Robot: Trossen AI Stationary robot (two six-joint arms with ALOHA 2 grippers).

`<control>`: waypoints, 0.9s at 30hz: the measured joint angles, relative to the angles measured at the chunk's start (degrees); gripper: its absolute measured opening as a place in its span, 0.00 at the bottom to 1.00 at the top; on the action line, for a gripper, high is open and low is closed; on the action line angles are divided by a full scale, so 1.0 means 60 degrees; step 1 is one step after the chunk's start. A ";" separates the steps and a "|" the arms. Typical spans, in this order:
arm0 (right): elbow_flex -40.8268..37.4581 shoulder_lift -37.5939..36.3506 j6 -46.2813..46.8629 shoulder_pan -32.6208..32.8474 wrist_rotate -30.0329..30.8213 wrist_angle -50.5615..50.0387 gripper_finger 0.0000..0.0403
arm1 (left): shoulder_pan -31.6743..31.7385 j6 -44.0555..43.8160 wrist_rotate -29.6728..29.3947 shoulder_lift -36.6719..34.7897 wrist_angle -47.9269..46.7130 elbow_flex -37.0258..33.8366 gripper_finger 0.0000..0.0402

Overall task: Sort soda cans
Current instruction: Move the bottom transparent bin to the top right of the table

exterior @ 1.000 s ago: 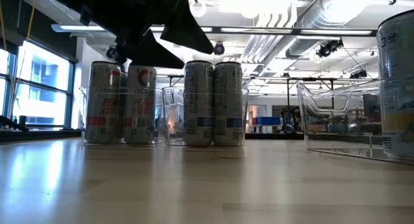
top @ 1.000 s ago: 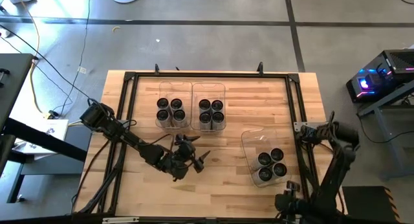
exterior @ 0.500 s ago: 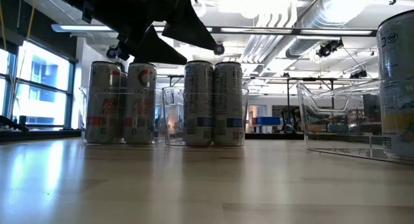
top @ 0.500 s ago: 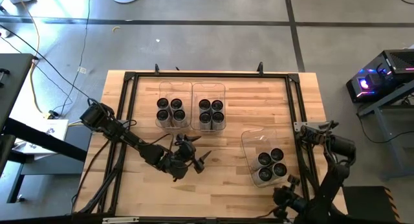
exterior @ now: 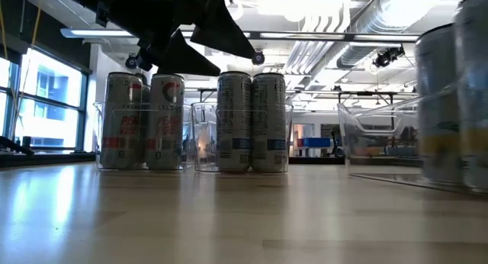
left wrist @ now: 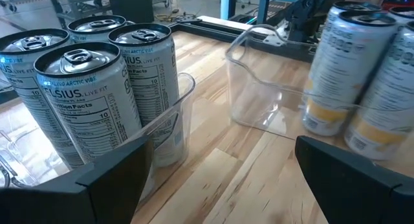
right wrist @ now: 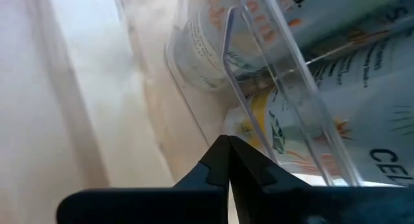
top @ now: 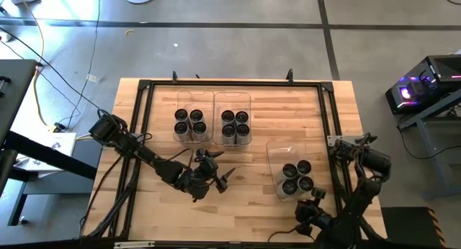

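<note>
Nearest the front edge of the table [top: 245,198] is the right gripper [top: 315,196], fingers pinched fully together with nothing between them, tips right up against the near end of the clear right-hand bin [top: 284,157]. That bin sits a bit skewed and has four soda cans [top: 297,177] bunched at its near end: silvery sides, dark round tops, yellow-orange bands low on the labels in the left wrist view.

A little further in, left of centre, the left gripper [top: 220,178] hovers above the bare wood with its fingers spread wide, holding nothing.

Toward the back are two more clear bins side by side. The left bin [top: 191,105] has four cans [top: 190,122] with reddish lettering in the low view; the middle bin [top: 232,105] has four grey cans [top: 235,125] with fine label print. All are upright and the same slim size.
</note>
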 joint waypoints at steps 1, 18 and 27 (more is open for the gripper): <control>0.0000 0.0000 -0.0132 -0.0085 0.0034 -0.0036 0.00 | 0.0000 0.0000 0.0000 0.0000 0.0002 0.0000 0.93; -0.0164 0.0000 -0.1975 -0.1124 0.1100 -0.0189 0.00 | 0.0000 0.0000 0.0000 0.0000 -0.0009 0.0000 0.93; -0.1582 0.0000 -0.1998 -0.1669 0.1241 0.0326 0.00 | -0.0057 0.0000 0.0000 0.0000 -0.0019 0.0000 0.93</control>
